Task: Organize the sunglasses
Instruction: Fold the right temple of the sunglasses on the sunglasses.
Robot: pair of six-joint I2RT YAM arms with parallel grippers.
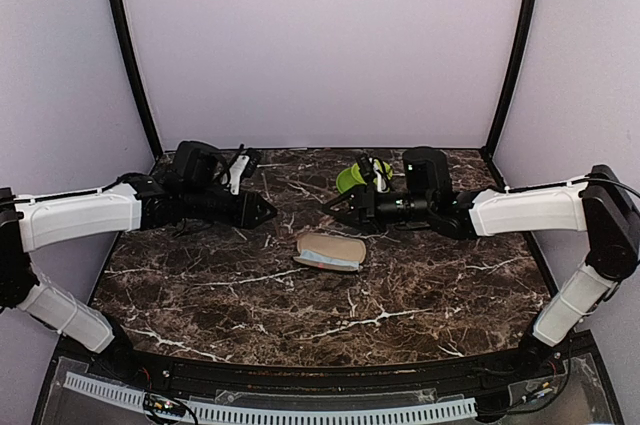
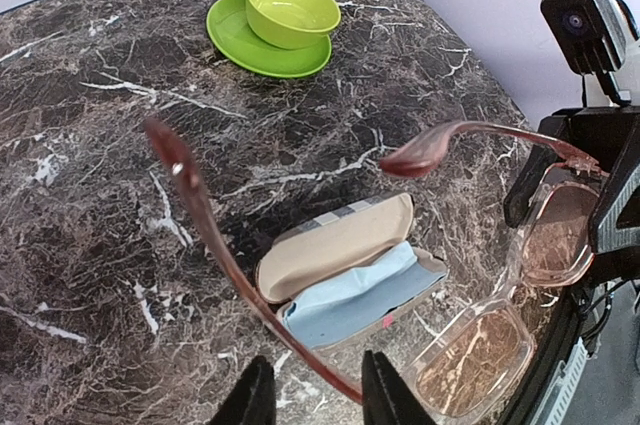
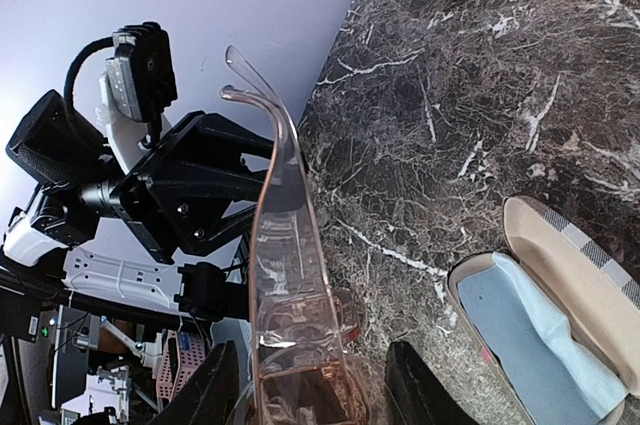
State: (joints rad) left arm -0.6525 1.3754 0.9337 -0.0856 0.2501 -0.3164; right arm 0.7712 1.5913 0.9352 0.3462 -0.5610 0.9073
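Observation:
The sunglasses [image 2: 475,360] have a clear pink front and brown temples, and they hang in the air above the table between my two grippers. My right gripper [image 3: 315,395] is shut on their front [image 3: 285,245], its black fingers [image 2: 522,190] on either side of one lens. My left gripper [image 2: 318,400] has one unfolded temple [image 2: 205,215] just beyond its open fingers. The temple touches neither finger. The second temple [image 2: 450,140] sticks out free. Below them lies the open beige case [image 2: 340,250] with a blue cloth [image 2: 355,295] inside.
A green bowl [image 2: 292,7] on a green plate [image 2: 240,40] stands at the back of the marble table [image 1: 200,285], behind the right gripper [image 1: 345,210]. The case [image 1: 328,252] lies mid-table, in front of both grippers. The left gripper [image 1: 262,210] is level with the right.

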